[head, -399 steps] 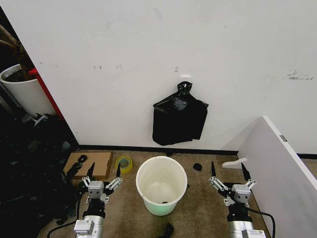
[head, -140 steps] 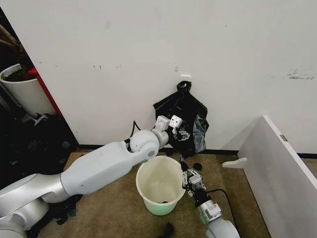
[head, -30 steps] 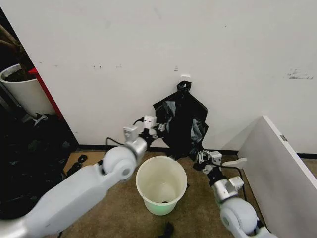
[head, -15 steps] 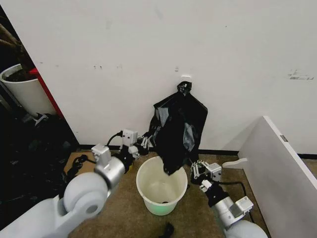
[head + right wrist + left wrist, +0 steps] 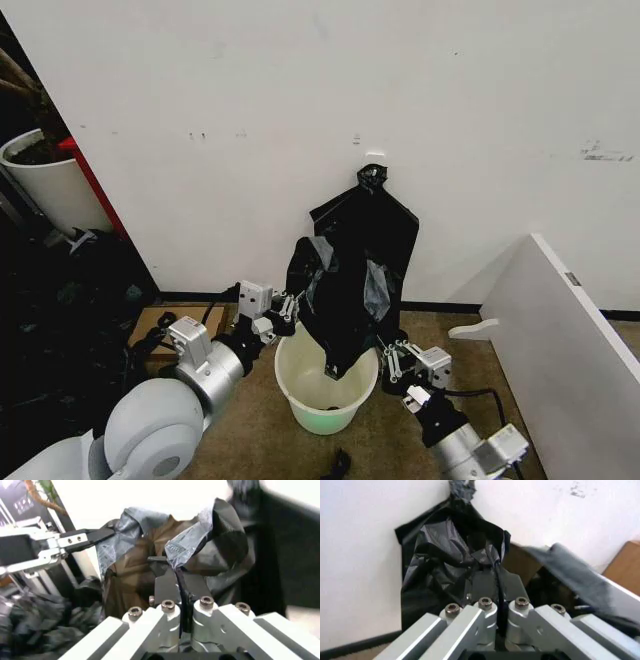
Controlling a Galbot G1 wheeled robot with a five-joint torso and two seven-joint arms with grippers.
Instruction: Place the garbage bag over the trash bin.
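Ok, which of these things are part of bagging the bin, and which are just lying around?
Part of the job:
garbage bag
trash bin
left end effector, shut on the bag
right end effector, shut on the bag

Lying about:
plant pot
cardboard
white board

the bag (image 5: 350,290) is glossy black with grey sheen. the bin (image 5: 300,385) is white, its base pale green. the floor (image 5: 250,440) is brown.

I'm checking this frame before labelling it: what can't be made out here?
- Head view: how far the garbage bag reaches into the trash bin; its hanging tip covers the far rim.
- Head view: the bag's opening, lost in folds between the left tool and right tool.
- Left wrist view: the grey shape beside the bag is blurred.
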